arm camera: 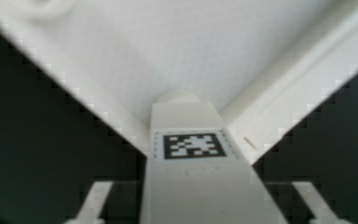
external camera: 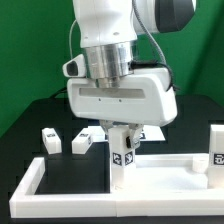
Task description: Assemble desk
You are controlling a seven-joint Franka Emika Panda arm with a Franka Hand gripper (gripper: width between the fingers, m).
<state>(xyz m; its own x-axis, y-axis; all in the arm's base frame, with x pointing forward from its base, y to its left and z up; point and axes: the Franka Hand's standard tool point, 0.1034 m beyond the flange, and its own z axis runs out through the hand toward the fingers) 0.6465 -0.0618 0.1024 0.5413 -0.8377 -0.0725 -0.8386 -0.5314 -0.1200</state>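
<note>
Fingers clamped on the upright leg near its top. Leg probably light, stiff, slick plastic; grip flat opposite faces.

From my held leg, upright mid-scene in the exterior view, two loose legs lie side by side at nine o'clock. Another leg stands at three o'clock; the border rail runs across six o'clock.
</note>
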